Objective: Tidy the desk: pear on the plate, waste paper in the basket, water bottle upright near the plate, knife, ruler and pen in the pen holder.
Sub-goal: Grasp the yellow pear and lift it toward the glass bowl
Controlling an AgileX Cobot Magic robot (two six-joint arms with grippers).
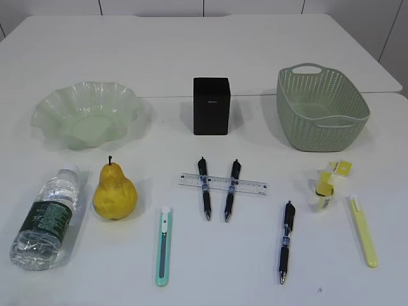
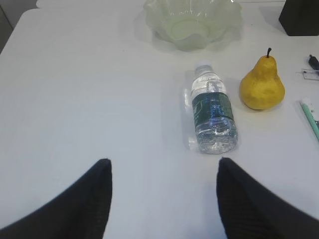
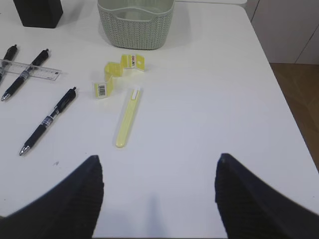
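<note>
The white tabletop [image 1: 191, 57] carries everything, and nothing on it is stacked except the ruler over the pens. Taking the black pen holder [image 1: 211, 106] as the clock centre in the exterior view, the sage green basket [image 1: 320, 108] sits at 3 o'clock and the pale green ruffled plate [image 1: 86, 115] at 9 o'clock; both are upright with nothing visible inside.

The water bottle [image 1: 46, 218] lies on its side at about 8 o'clock, white cap pointing toward the plate. Just beside it, apart from it, the yellow pear [image 1: 115, 192] stands upright, stem up.

At 6 o'clock the clear ruler [image 1: 223, 184] lies crosswise, resting across two dark pens [image 1: 204, 188] [image 1: 231, 190]. A third pen [image 1: 286, 241] lies alone toward 5 o'clock. A teal knife [image 1: 164, 245] lies at 7 o'clock, near the pear, and a yellow knife [image 1: 363, 231] at 4 o'clock. The crumpled waste paper [image 1: 327, 185] rests between the basket and the yellow knife, touching neither.

The left gripper [image 2: 162, 199] hovers above bare tabletop at the bottle's 6 o'clock, its fingers [image 2: 87, 204] apart and holding nothing. The right gripper [image 3: 157, 199] hangs likewise at the yellow knife's 6 o'clock, fingers [image 3: 249, 199] apart and empty.
</note>
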